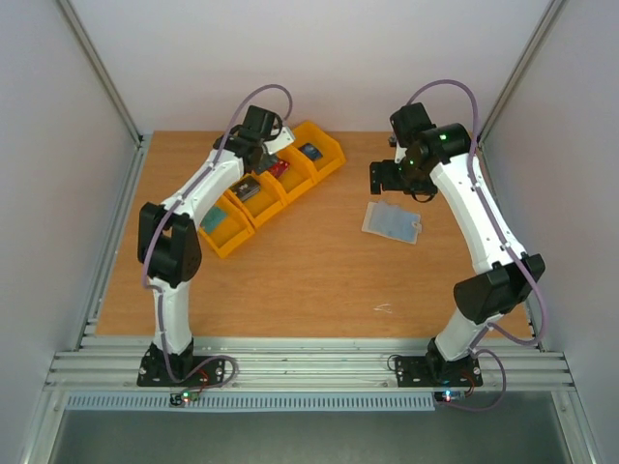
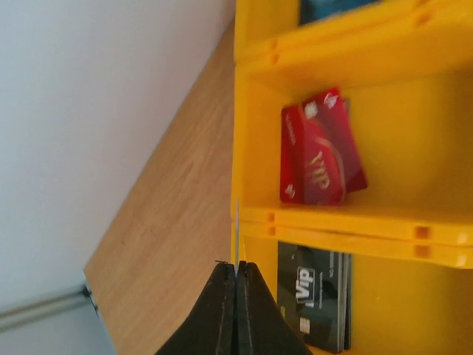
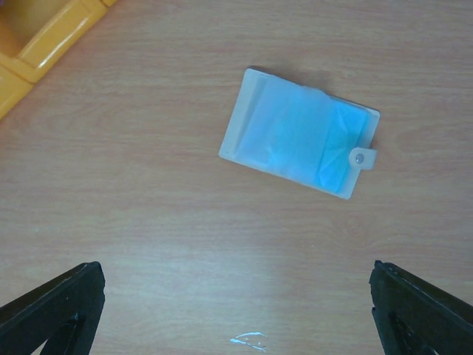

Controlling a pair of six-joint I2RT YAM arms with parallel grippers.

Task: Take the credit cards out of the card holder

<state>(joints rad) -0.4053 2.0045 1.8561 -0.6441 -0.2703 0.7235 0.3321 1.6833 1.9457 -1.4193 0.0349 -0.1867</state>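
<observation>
**Left gripper pinching a card over the bins, right gripper gaping above the card holder**

The left gripper (image 2: 236,268) is hanging over the row of yellow bins (image 1: 228,242) at the far left of the wooden table (image 1: 309,290). Its black fingers (image 2: 218,310) are clenching on a thin pale card (image 2: 236,229), which is showing only its edge and sticking out from the fingertips across a bin wall. Beyond it the red card (image 2: 321,148) is lying flat and slightly askew in one compartment. The black card (image 2: 314,296), marked VIP, is lying in the neighbouring compartment, with a yellow divider running between the two. A blue item (image 1: 309,151) is sitting in the compartment on the red card's other side, too small to name.

The right gripper (image 3: 236,310) is hovering with its jaws spread wide, grasping nothing, above the card holder (image 3: 299,144). The holder is lying flat on bare wood, well apart from the bins. It is looking pale and translucent with blue showing through, and its snap tab (image 3: 360,157) is jutting from one short edge.
</observation>
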